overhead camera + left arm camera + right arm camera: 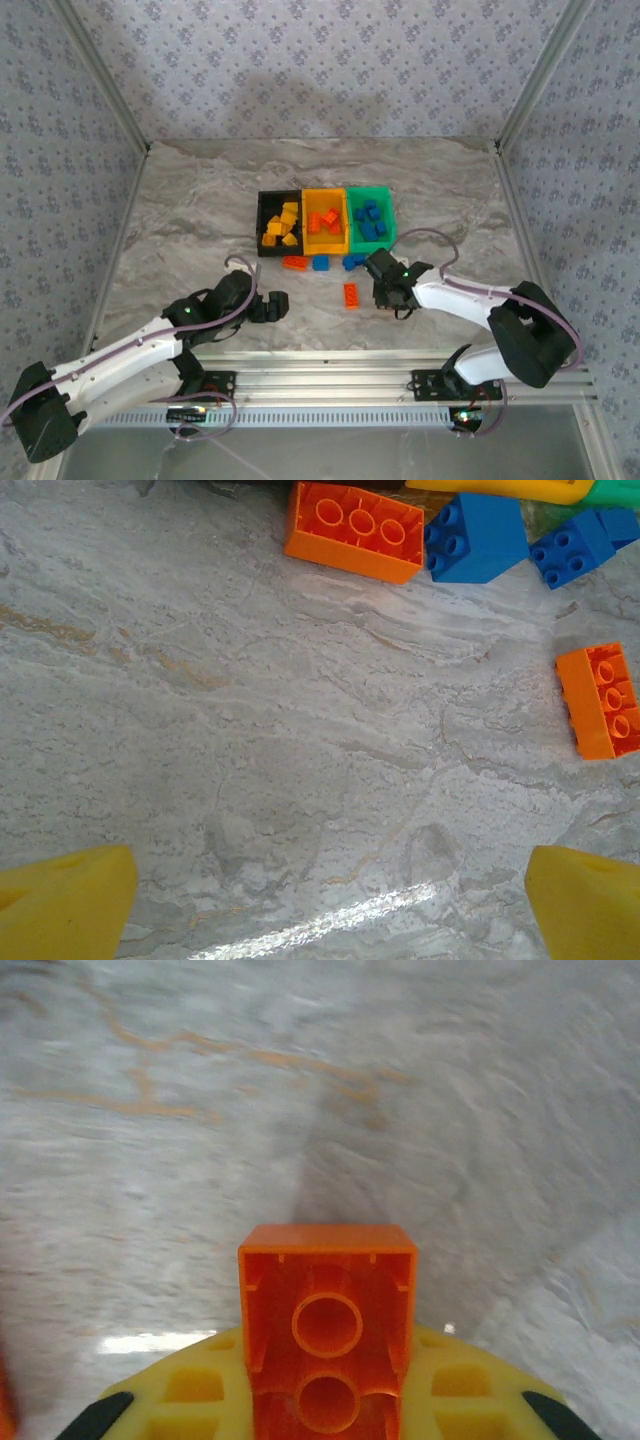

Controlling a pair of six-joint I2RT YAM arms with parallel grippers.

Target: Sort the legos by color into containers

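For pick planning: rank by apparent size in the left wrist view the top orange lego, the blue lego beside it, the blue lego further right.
1. top orange lego
2. blue lego beside it
3. blue lego further right

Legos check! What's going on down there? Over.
Left end effector open, empty. Right end effector shut on orange brick. Other bricks loose by bins. Nothing blocking.

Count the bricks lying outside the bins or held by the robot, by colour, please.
Orange: 3 (far orange brick, near orange brick, held orange brick in the right gripper)
Blue: 3 (left blue brick, two right blue bricks)
Yellow: 0
Total: 6
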